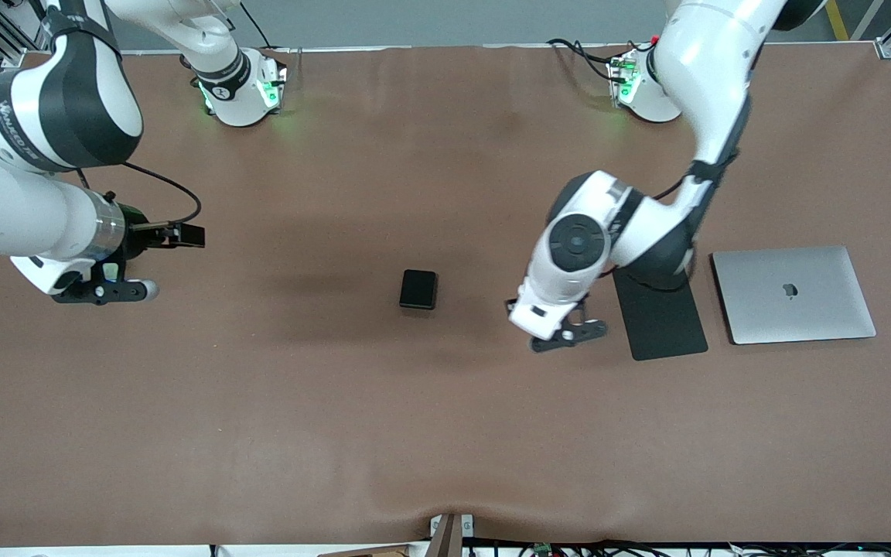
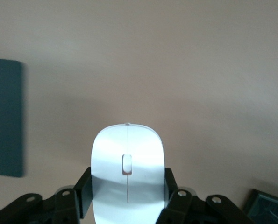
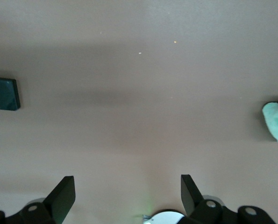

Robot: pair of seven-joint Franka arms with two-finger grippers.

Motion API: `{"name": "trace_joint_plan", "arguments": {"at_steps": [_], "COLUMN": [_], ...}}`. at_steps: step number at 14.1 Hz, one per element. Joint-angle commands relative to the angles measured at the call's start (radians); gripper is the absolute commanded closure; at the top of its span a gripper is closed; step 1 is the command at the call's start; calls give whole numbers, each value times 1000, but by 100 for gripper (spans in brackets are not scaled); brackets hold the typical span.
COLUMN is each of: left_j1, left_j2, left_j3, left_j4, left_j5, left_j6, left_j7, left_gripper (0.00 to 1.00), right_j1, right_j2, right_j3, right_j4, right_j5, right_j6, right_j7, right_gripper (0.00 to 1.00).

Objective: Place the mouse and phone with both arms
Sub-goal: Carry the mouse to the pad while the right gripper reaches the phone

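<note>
Mouse (image 2: 127,179) handling looks the trickier half of this job: in the left wrist view its glossy white shell sits clamped between the two black fingers (image 2: 84,191) of the left gripper (image 1: 568,334), held by its long sides with the scroll wheel and thin grey line facing the camera. It is light and rigid, but that smooth curved plastic probably slips easily, so a squeeze across the flatter middle of the sides seems safest. In the front view the mouse itself is hidden under the wrist. The left gripper hangs over bare table (image 1: 337,425) just beside the black mouse pad (image 1: 660,317), which lies next to a closed silver laptop (image 1: 793,294).

The phone (image 1: 418,288) lies flat on the table near the middle, between the two grippers and well apart from both. It reads as a stiff black slab, likely heavier than the mouse and low to the surface, so taking it by its long edges looks like the sensible hold; the face could scratch.

The right gripper (image 1: 105,290) waits over the right arm's end of the table, its fingers (image 3: 61,198) spread wide with nothing between them.

The laptop lid carries an apple logo. Lettering runs along the right arm's black band, but I cannot read it surely.
</note>
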Motion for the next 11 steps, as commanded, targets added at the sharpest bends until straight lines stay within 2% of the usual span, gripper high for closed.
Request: {"name": "trace_joint_plan", "arguments": {"at_steps": [1,3,7,9,11], "left_j1": [113,215,378,408,418], "left_j2": [-73,-101,-121,-112,-110], "left_j3": [-8,-15,-16,-16,-15], "left_j4": [-38,-61,-166,-234,-352], "left_j5": [10,12,15,15,21], "left_j6": [-66,-99,-77,5,163], "left_j7": [111,199,409,425,425], "left_gripper": [100,100,100,100,100], "right_j1": [60,117,158,189,238], "right_j2": [31,54,100,129,161], "right_j3": [-3,-3,-3,-3,-3], "right_j4": [16,16,18,18,16], "right_j5": [18,48,104,104,104], "right_j6": [34,71,122,157,206], "right_j7": [122,202,221,261,330], "right_gripper": [0,0,0,0,0]}}
